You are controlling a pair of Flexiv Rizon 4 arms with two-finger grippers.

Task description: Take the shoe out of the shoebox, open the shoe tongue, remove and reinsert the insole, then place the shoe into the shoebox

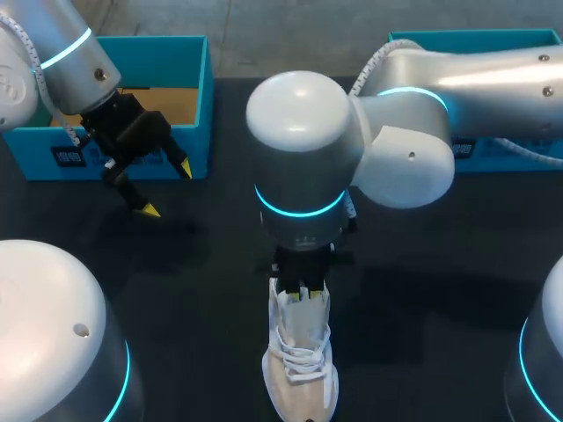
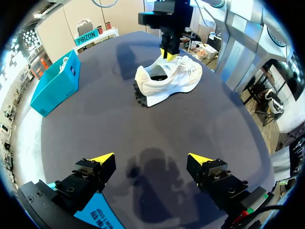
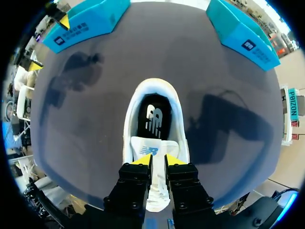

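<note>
A white shoe (image 1: 301, 369) stands upright on the dark table (image 1: 440, 308), near its front edge. In the right wrist view its white tongue (image 3: 147, 149) is lifted and a black insole (image 3: 153, 119) shows inside the opening. My right gripper (image 1: 299, 290) comes straight down on the shoe (image 3: 153, 86); it (image 3: 157, 160) sits right at the tongue's top edge. My left gripper (image 1: 167, 189) hangs open and holds nothing, just in front of the left blue shoebox (image 1: 202, 88). From the left wrist, the shoe (image 2: 176, 78) lies well ahead of that gripper (image 2: 151, 158).
A second blue box (image 1: 475, 40) stands at the back right, behind my right arm; it (image 2: 57, 86) also shows in the left wrist view. Both boxes (image 3: 90, 21) (image 3: 243, 33) lie beyond the shoe's heel. Bare table surrounds the shoe.
</note>
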